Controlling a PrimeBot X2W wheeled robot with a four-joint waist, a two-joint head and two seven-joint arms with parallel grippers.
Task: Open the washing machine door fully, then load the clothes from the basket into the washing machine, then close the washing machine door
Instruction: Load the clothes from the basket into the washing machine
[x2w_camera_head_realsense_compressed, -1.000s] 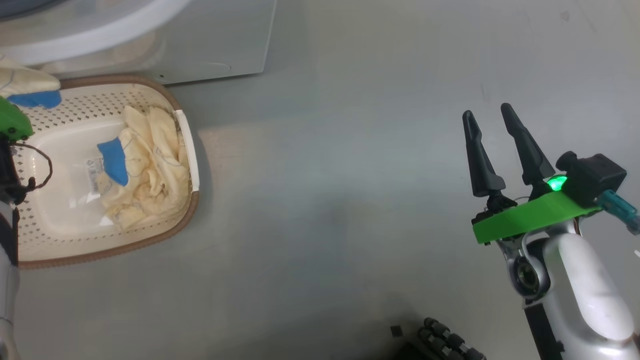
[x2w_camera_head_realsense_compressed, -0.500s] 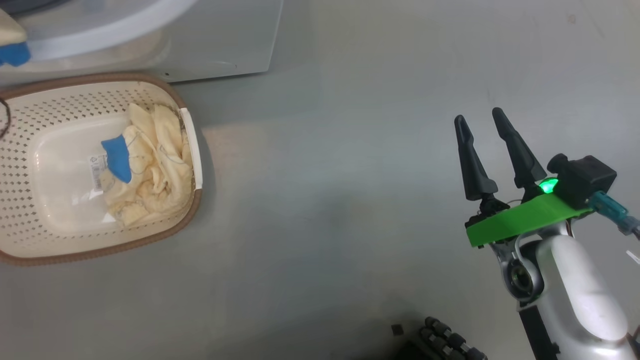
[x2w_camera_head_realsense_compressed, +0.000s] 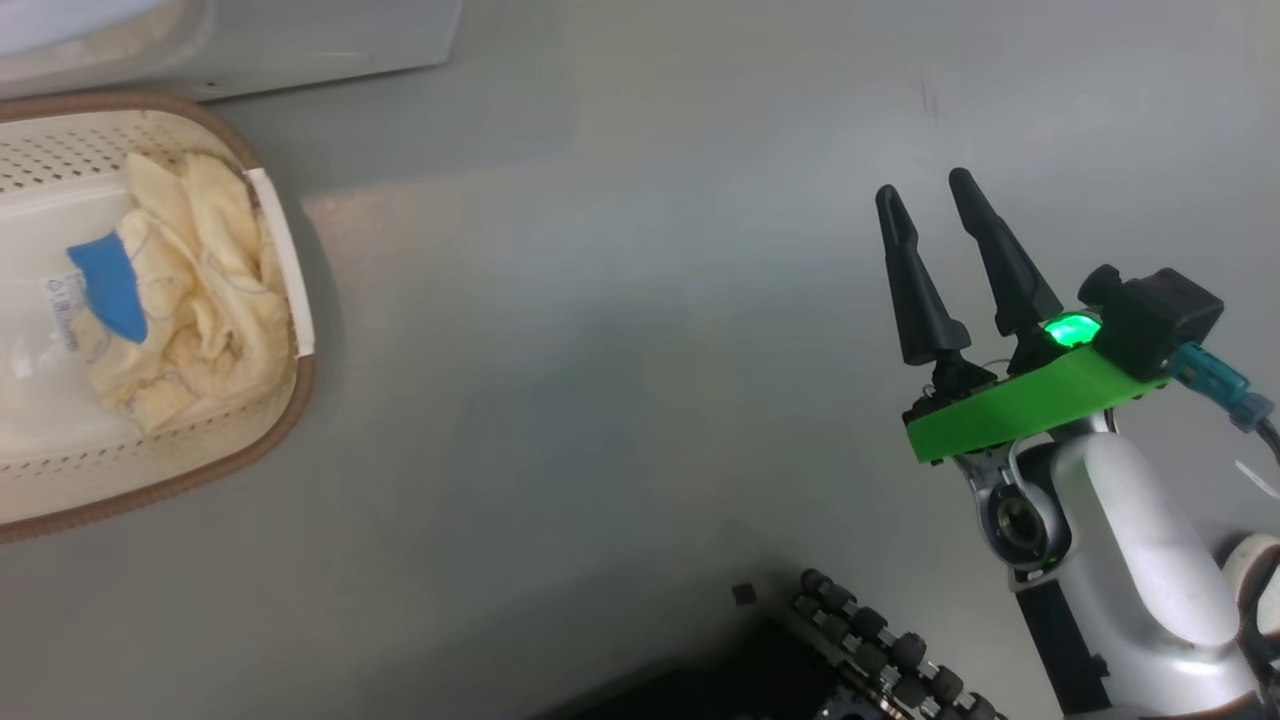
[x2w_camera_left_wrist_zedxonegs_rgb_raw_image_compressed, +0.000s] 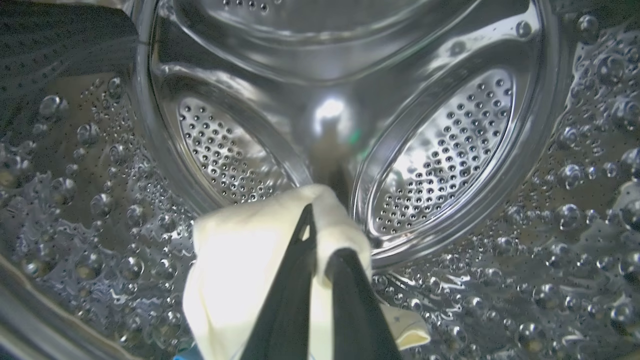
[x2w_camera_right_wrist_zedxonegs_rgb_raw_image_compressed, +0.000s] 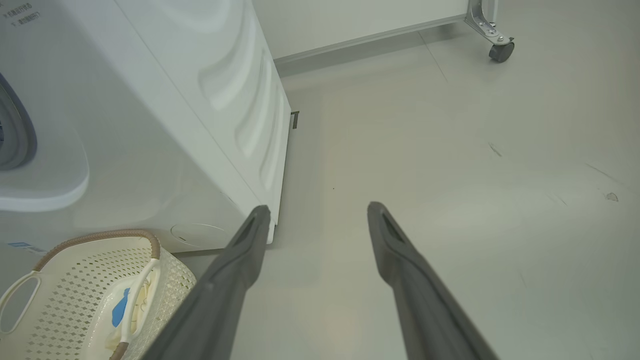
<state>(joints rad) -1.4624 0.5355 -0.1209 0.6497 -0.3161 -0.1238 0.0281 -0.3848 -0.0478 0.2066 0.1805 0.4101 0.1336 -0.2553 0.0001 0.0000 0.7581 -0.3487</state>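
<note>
1: Both sets of jaws, how do they stand?

2: The left jaws are pinched tight on a cream garment (x2w_camera_left_wrist_zedxonegs_rgb_raw_image_compressed: 240, 260). Their dark fingers (x2w_camera_left_wrist_zedxonegs_rgb_raw_image_compressed: 350, 305) clamp a fold of it, and cloth hangs down on either side. They are inside the steel drum (x2w_camera_left_wrist_zedxonegs_rgb_raw_image_compressed: 450, 150), facing its perforated back wall.

1: And the right jaws?

2: Spread wide and holding nothing. They hang over the bare grey floor (x2w_camera_head_realsense_compressed: 600, 350), well apart from the basket (x2w_camera_head_realsense_compressed: 280, 440).

1: Where are the other clothes (x2w_camera_head_realsense_compressed: 200, 300)?

2: 1 crumpled heap lies in the basket, against the wall on the robot's right, just beside the white handle (x2w_camera_head_realsense_compressed: 285, 260). A blue patch (x2w_camera_head_realsense_compressed: 105, 290) shows on the heap, next to the label sticker (x2w_camera_head_realsense_compressed: 58, 312) on the basket's bottom.

1: And the basket itself?

2: On the floor, close against the front of the white washing machine (x2w_camera_right_wrist_zedxonegs_rgb_raw_image_compressed: 200, 100).
</note>
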